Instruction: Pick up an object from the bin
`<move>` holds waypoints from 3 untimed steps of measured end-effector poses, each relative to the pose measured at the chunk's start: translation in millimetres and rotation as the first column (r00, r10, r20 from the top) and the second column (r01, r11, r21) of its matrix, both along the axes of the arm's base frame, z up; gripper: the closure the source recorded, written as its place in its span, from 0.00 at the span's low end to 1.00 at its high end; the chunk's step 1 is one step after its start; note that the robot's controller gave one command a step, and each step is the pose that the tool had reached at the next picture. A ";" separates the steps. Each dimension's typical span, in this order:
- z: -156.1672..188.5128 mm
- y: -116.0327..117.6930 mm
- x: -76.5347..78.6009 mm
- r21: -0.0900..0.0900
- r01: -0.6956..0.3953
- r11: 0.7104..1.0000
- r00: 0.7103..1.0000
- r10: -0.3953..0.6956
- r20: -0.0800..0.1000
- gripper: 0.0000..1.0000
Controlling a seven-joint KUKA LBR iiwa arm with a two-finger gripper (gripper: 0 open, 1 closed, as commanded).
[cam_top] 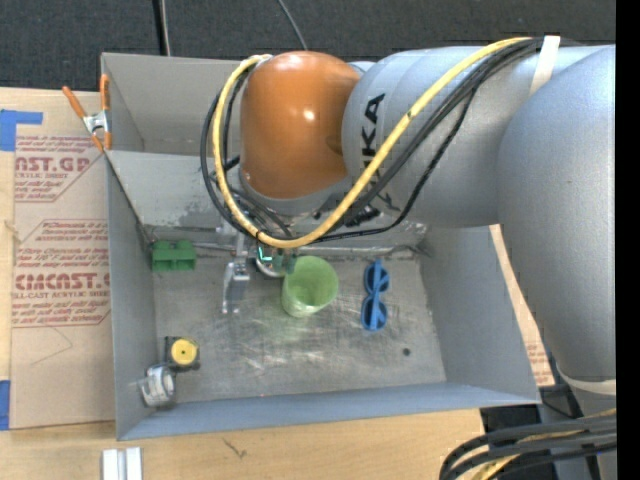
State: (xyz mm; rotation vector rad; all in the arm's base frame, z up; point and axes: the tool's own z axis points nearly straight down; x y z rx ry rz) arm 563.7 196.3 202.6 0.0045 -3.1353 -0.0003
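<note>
— Where is the gripper [256, 265]?

— Low in the bin [130, 208], near the back wall and a little left of the middle. The orange cover [290, 128] on the arm [480, 128] sits over most of it, with black and yellow cables [225, 183] looping round.

— Is it spread or pinched on something?

— I cannot tell; the cover hides too much of it, and I see nothing held.

— What lies nearest?

— A cup [308, 287], just beside the gripper on its right in the view, about mid-floor. It is pale green, plain, smooth like plastic, and round. Its open mouth faces roughly up toward the camera. Whether it stands straight or leans, I cannot say.

— Does the gripper touch it?

— They are very close, but I cannot make out contact.

— And the rest?

— Blue toy glasses [375, 296] lie right of the cup, near it but apart. A dark green block [173, 256] sits by the left wall, well apart from the cup. In the front left corner are a small yellow disc [182, 352] on a dark base and a silver thing [155, 386], close together.
</note>
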 end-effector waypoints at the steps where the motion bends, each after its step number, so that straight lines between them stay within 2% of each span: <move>1: -130.0 -6.1 9.9 0.002 -0.217 0.976 0.976 0.217 0.013 0.00; 2: -121.2 39.6 -56.6 0.003 -0.109 0.994 0.994 0.109 0.004 0.00; 3: -121.7 36.4 -54.3 0.001 -0.105 0.994 0.994 0.105 0.005 1.00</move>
